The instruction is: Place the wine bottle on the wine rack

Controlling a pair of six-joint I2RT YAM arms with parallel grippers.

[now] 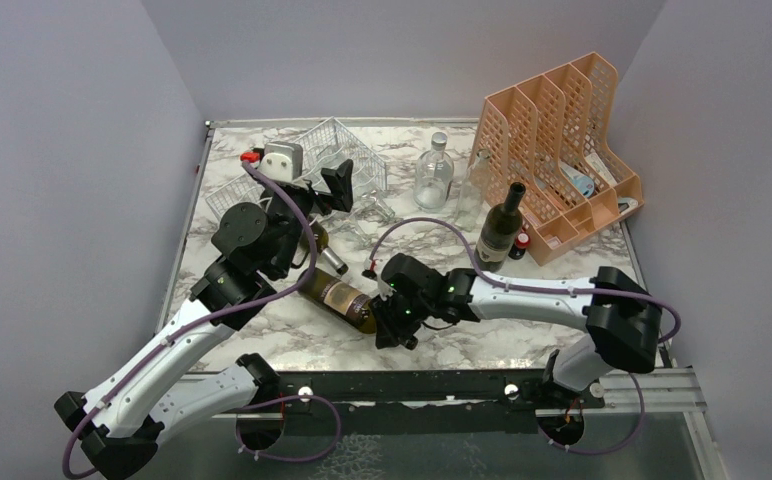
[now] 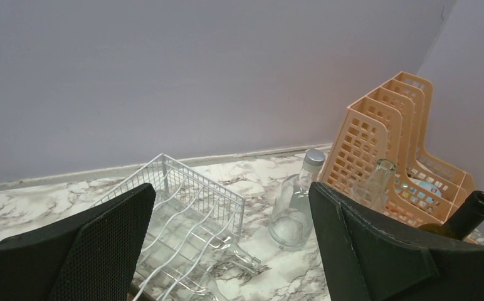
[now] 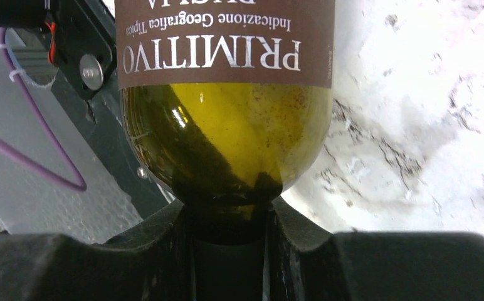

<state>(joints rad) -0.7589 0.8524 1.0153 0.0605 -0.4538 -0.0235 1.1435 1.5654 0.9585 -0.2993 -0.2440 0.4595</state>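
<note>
The wine bottle (image 1: 337, 298) is olive green with a brown label (image 3: 224, 44). It lies roughly level over the front middle of the table. My right gripper (image 1: 390, 325) (image 3: 227, 213) is shut on its neck, just below the shoulder. The wine rack (image 1: 334, 150) (image 2: 183, 210) of white wire stands at the back left, with a clear glass bottle (image 2: 242, 254) lying in it, neck poking out. My left gripper (image 1: 332, 190) (image 2: 232, 191) hovers open above the rack's near side, with nothing between its fingers.
Right of the rack stands a clear bottle (image 1: 434, 172) (image 2: 293, 207) with a silver cap. A dark upright wine bottle (image 1: 500, 225) (image 2: 471, 210) stands in front of a peach perforated file holder (image 1: 562, 140) (image 2: 384, 138). Another bottle neck (image 1: 332, 262) shows under the left arm.
</note>
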